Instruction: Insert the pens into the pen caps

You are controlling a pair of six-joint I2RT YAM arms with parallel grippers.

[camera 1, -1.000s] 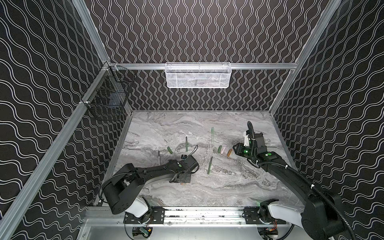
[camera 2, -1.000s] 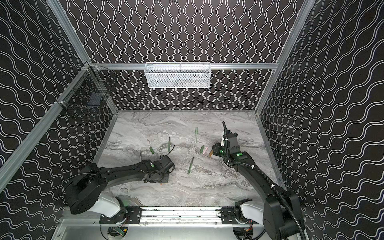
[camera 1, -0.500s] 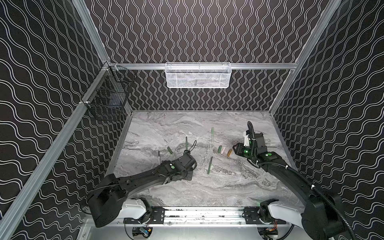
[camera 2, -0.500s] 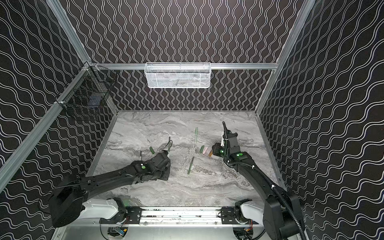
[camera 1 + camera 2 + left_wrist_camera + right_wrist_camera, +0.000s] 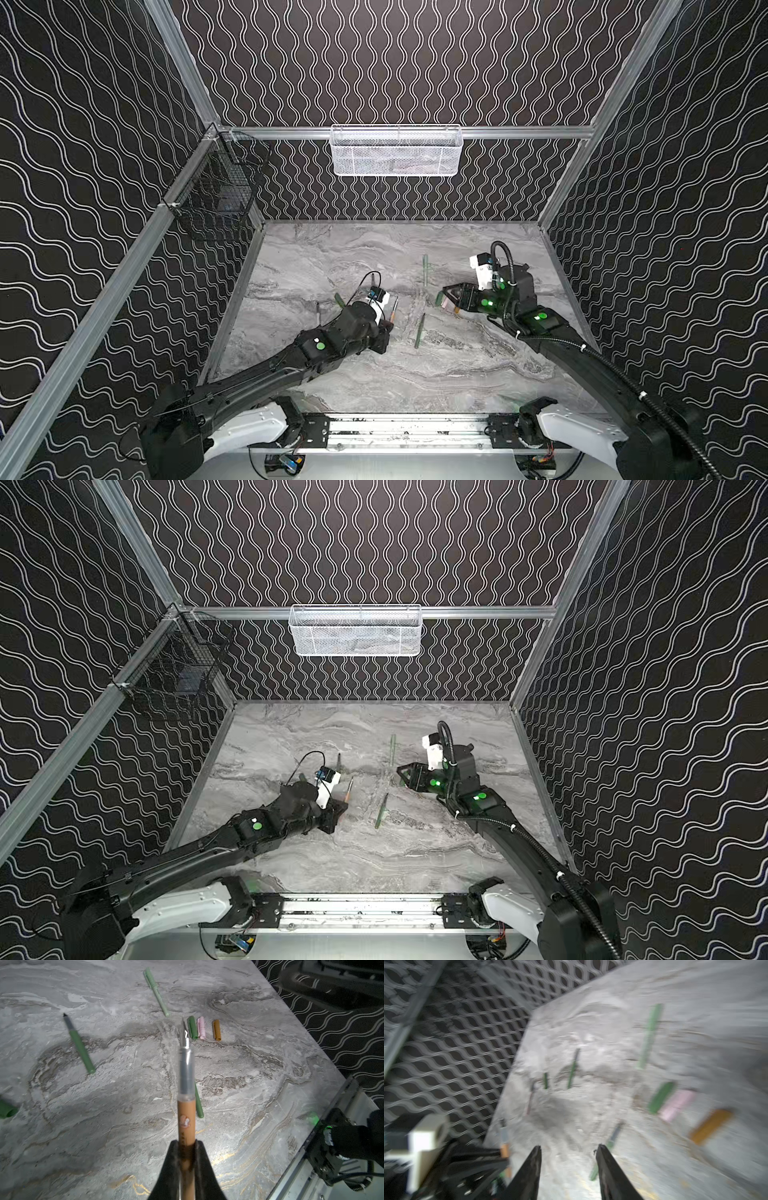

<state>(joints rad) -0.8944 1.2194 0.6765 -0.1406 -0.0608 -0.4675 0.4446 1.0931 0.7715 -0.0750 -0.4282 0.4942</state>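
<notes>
My left gripper [image 5: 186, 1145] is shut on the barrel of an orange-brown pen [image 5: 186, 1118], whose nib points toward three caps lying side by side: dark green [image 5: 192, 1027], pink [image 5: 201, 1028] and orange-brown [image 5: 217, 1030]. In a top view the held pen [image 5: 393, 309] sticks up from the left gripper [image 5: 386, 328]. My right gripper [image 5: 569, 1149] is open and empty; in a top view it [image 5: 446, 293] hovers over those caps. A pale green pen [image 5: 425, 270], two dark green pens [image 5: 419, 330] [image 5: 80, 1046], a pinkish pen [image 5: 318, 313] and another dark green cap [image 5: 339, 300] lie on the table.
A white mesh basket [image 5: 395, 150] hangs on the back wall and a black wire basket [image 5: 216, 195] on the left wall. Patterned walls close the marble table on three sides. A metal rail [image 5: 407, 430] runs along the front edge.
My left arm has stretched forward with the orange-brown pen now held up off the table. My right gripper has opened wider and swung left over the caps.
</notes>
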